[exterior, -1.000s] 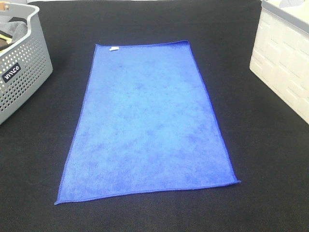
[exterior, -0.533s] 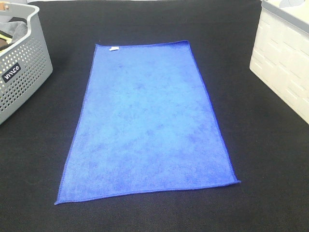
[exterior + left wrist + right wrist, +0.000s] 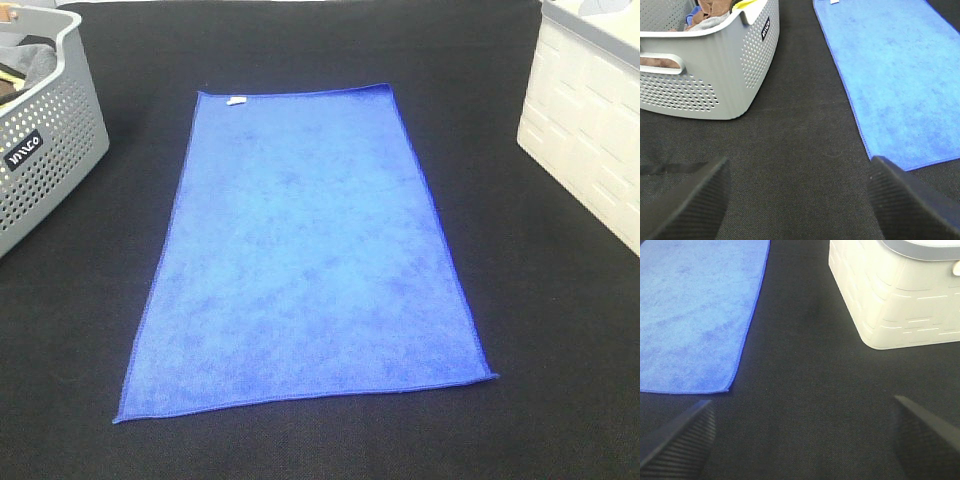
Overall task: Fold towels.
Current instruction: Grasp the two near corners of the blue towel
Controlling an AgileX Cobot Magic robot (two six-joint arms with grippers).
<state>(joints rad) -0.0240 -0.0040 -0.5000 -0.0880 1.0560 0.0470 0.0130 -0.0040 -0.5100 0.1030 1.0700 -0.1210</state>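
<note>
A royal-blue towel point(image 3: 305, 250) lies flat and fully spread on the black table, long side running away from the near edge, with a small white tag point(image 3: 237, 100) at its far left corner. Neither arm shows in the high view. My left gripper point(image 3: 797, 197) stands open over bare black cloth, the towel point(image 3: 895, 75) off to one side and apart from its fingers point(image 3: 690, 200). Over bare table near the towel's near right corner point(image 3: 725, 389), my right gripper point(image 3: 802, 437) is also open, holding nothing.
A grey perforated basket point(image 3: 45, 140) with cloths inside stands at the far left, beyond the left gripper point(image 3: 705, 65) and well clear of it. A white bin point(image 3: 590, 120) stands at the far right point(image 3: 900, 295). Black cloth covers the whole table.
</note>
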